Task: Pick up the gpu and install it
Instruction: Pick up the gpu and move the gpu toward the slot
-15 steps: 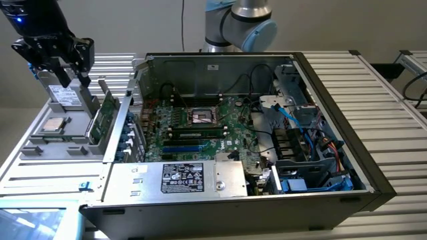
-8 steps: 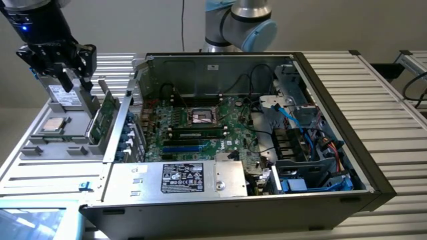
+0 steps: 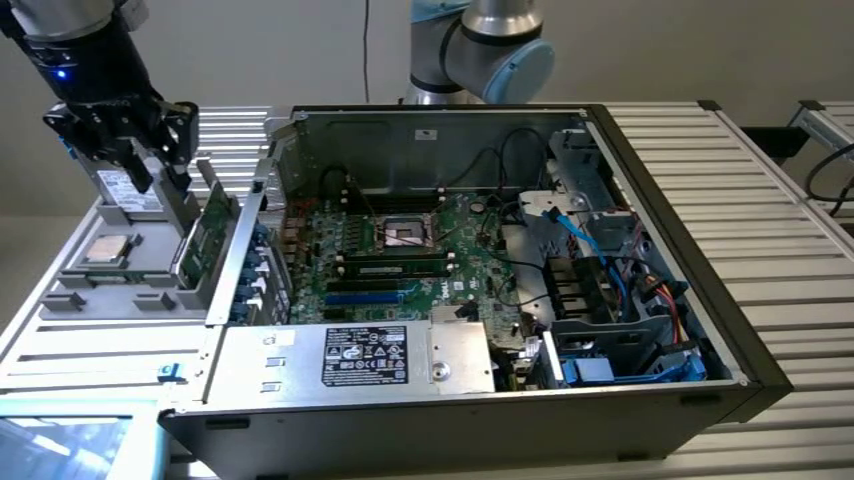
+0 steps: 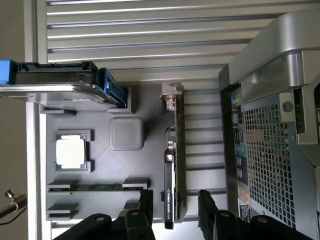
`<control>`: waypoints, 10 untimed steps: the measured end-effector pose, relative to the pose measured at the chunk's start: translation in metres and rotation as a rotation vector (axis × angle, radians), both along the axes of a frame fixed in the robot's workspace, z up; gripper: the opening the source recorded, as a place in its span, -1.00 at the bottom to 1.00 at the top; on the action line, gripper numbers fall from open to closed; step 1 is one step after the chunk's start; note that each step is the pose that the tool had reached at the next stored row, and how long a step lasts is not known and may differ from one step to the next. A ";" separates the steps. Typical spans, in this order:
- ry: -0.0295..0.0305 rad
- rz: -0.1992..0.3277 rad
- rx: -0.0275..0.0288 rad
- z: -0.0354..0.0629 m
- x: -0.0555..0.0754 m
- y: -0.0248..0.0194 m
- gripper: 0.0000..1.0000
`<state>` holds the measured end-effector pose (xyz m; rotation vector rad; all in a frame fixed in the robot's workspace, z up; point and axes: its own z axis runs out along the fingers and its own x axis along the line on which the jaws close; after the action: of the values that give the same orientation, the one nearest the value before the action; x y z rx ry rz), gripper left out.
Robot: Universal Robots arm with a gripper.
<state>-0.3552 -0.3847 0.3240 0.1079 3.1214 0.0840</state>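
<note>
Exterior high oblique, wrist downward (tray (image 4: 100,170) shared)

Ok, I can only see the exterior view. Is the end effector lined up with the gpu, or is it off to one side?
Observer: It's lined up. In the wrist view the gpu stands on its edge in the grey tray, right between the two fingers of the end effector.
Operator: Is it squeezing the card?
Observer: No. The fingers are open, and there's a gap between each one and the card.
Operator: What else is in the tray near it?
Observer: A long, thin memory stick lies in its own slot beside the card, without touching it.
</note>
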 end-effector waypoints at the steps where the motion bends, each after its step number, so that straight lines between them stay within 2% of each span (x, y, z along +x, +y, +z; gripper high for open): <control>1: 0.0000 0.000 0.0039 -0.0016 0.000 0.0004 -0.01; 2: -0.0001 0.000 0.0062 -0.0034 0.000 0.0006 -0.01; 6: 0.0000 0.005 0.0063 -0.0106 -0.001 0.0005 -0.01; 10: 0.0002 0.032 0.0064 -0.0179 -0.004 0.0006 -0.01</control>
<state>-0.3588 -0.3841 0.3061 0.0586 3.1237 0.0945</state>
